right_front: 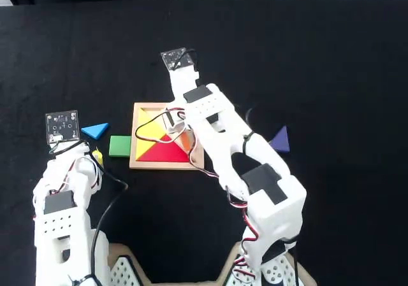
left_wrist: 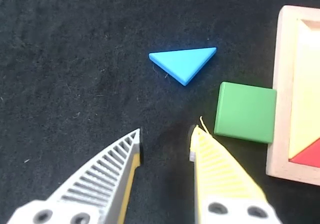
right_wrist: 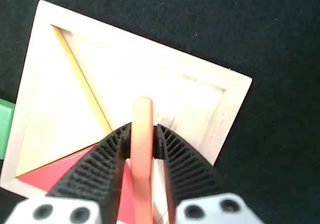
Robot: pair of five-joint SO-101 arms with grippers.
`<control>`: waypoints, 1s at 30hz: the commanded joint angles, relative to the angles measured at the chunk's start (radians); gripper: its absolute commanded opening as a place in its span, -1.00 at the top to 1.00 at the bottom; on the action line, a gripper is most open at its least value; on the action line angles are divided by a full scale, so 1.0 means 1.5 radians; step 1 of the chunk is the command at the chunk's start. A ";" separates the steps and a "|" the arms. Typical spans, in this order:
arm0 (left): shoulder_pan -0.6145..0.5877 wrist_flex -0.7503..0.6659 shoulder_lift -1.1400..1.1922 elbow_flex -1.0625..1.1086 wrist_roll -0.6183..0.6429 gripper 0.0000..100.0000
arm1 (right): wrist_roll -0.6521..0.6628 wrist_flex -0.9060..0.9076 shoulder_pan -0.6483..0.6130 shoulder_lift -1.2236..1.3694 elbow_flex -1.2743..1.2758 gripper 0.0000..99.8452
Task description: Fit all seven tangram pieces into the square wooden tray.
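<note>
The square wooden tray holds a yellow triangle and a red triangle. My right gripper hangs over the tray's bare wood, shut on an orange piece held on edge. My left gripper stands open above the cloth, close to the green square that lies against the tray's outer wall. A blue triangle lies just beyond it. A purple triangle lies off to the right.
Black cloth covers the whole table. The left gripper's yellow finger shows beside the left arm. Wires hang from the right arm over the tray. Open cloth stretches across the back and the far right.
</note>
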 commanded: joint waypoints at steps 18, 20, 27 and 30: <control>0.008 -0.011 -0.009 -0.006 0.001 0.66 | 0.055 -0.005 -0.013 -0.003 0.012 0.68; 0.008 -0.011 -0.009 -0.006 0.001 0.66 | 0.055 -0.001 -0.013 -0.003 0.012 0.67; 0.008 -0.011 -0.009 -0.006 0.001 0.66 | 0.060 -0.001 -0.012 -0.006 0.009 0.67; 0.008 -0.011 -0.009 -0.006 0.001 0.66 | 0.060 0.000 -0.011 -0.007 0.009 0.67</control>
